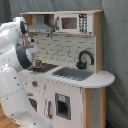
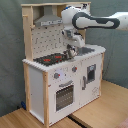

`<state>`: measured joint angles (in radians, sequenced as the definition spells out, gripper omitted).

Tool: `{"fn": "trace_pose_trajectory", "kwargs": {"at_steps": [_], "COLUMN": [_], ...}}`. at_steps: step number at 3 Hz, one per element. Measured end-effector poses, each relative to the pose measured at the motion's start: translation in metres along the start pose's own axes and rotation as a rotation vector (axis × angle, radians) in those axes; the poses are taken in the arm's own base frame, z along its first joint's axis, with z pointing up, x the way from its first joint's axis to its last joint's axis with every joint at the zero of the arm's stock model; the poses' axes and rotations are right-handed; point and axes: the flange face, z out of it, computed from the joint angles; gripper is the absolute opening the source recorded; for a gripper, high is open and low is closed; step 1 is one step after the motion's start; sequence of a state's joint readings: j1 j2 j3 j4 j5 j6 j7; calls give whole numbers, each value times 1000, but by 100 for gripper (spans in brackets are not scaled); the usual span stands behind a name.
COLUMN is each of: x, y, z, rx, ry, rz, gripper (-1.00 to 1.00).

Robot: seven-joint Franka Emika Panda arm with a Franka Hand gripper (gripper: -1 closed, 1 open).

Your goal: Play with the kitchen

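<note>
I have the tall toy play kitchen of white panels and light wood (image 2: 62, 75) standing on a pale wooden floor (image 2: 100, 112) in the second exterior view, against a grey curtain backdrop (image 1: 115, 50) seen in both exterior views. On its counter sit a red-ringed black hob (image 2: 50, 59), a grey sink basin (image 1: 72, 73) and a curved black faucet (image 1: 85, 58). A silver range hood (image 2: 48, 21) hangs above the hob, and a toy microwave with a dark keypad (image 1: 74, 23) fills the upper shelf in the first exterior view. The white oven door with a barred window (image 2: 64, 95) faces forward below two round knobs (image 2: 56, 76).

My gripper (image 2: 71, 50) hangs just over the counter between hob and sink. I think something small and dark sits at its tip, but I cannot tell how far the jaws are apart or whether they hold it.

The white Franka arm (image 2: 95, 20) reaches in level from the second exterior view's right, bends at the wrist beside the hood and drops straight down. In the first exterior view its bulky white links (image 1: 12, 60) fill the first exterior view's left.
</note>
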<state>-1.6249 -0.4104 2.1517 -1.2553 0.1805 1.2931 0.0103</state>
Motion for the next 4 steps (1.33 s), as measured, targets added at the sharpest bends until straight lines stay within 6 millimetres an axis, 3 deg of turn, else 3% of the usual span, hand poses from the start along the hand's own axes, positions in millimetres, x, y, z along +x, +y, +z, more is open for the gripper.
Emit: {"fn": "trace_pose_trajectory", "kwargs": {"at_steps": [4], "x": [-23], "y": [15], "z": [26], "rx": [-6], "ry": [53], "rz": [1], "gripper": [-100]}}
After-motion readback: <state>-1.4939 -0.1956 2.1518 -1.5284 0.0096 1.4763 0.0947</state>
